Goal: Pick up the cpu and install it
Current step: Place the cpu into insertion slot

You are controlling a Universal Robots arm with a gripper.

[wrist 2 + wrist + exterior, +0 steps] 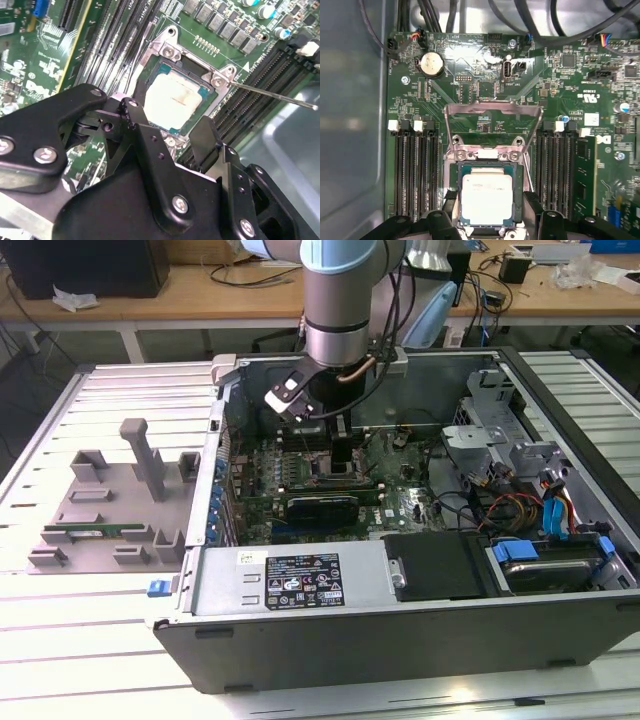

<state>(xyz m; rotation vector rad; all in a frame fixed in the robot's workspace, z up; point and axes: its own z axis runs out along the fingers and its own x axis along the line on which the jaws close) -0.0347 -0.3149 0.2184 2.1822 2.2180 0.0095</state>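
The arm [340, 300] reaches down from the top middle of the exterior view into the open computer case [300, 585], which lies on the slatted desk [60, 640]. Its black pincer [343, 455] hangs low over the green motherboard [400, 505], near the centre of the frame. In the first wrist view the cpu [486, 195] sits flat inside the socket [451, 175], silver top up, thin green rim showing all round. The socket's metal frame plate [492, 112] stands swung up behind it. In the second wrist view the thin lever rod [280, 97] sticks out to the side, unlatched. The pincer is part open and holds nothing. Its two fingers [135, 117] stand either side of the chip, clear of its edges. A memory stick [583, 175] sits in a slot beside the socket. At the left of the exterior view a grey holder tray [110, 510] rests on the desk.
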